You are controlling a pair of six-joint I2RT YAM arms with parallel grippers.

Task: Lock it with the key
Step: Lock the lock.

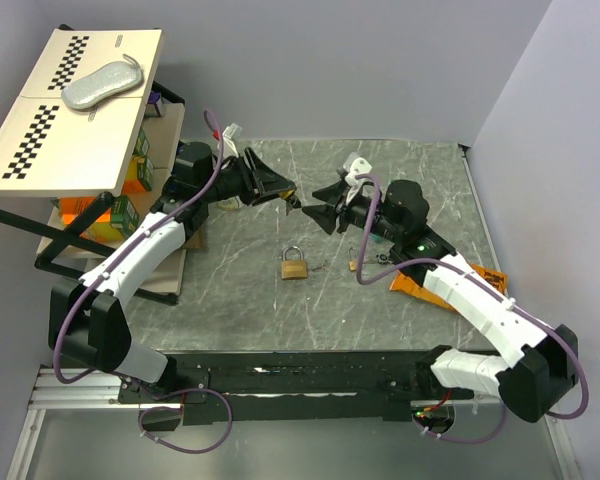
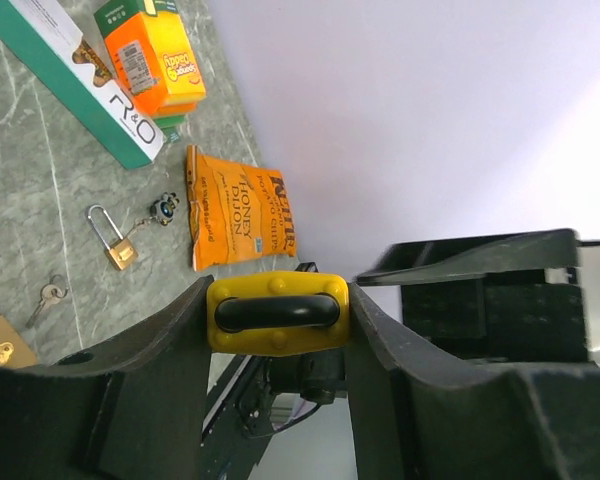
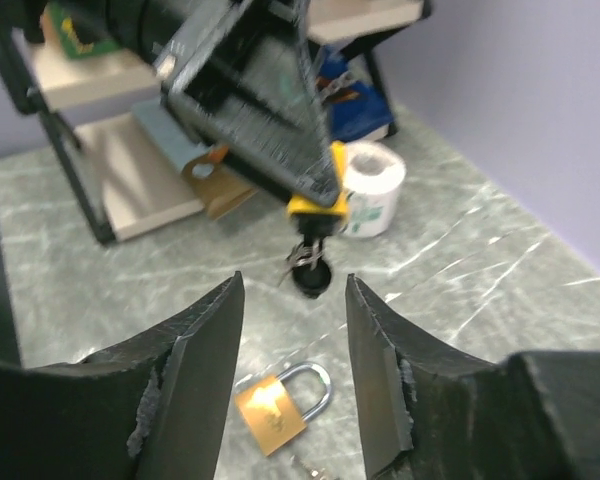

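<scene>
My left gripper [image 1: 288, 194] is shut on a small yellow padlock [image 2: 278, 313] with a black shackle and holds it above the table. In the right wrist view the padlock [image 3: 316, 204] hangs from the left fingers, with a black-headed key and ring [image 3: 311, 276] dangling from its underside. My right gripper [image 3: 293, 295] is open and empty, facing the key from a short distance, its jaws apart to either side of it. In the top view the right gripper [image 1: 321, 211] sits just right of the left one.
A brass padlock [image 1: 294, 265] lies on the table below the grippers, with keys [image 1: 321, 267] beside it. A long-shackle padlock [image 2: 113, 238], an orange chip bag [image 2: 242, 208] and boxes [image 2: 152, 60] lie to the right. A toilet roll [image 3: 372, 190] and shelf rack [image 1: 70, 110] stand left.
</scene>
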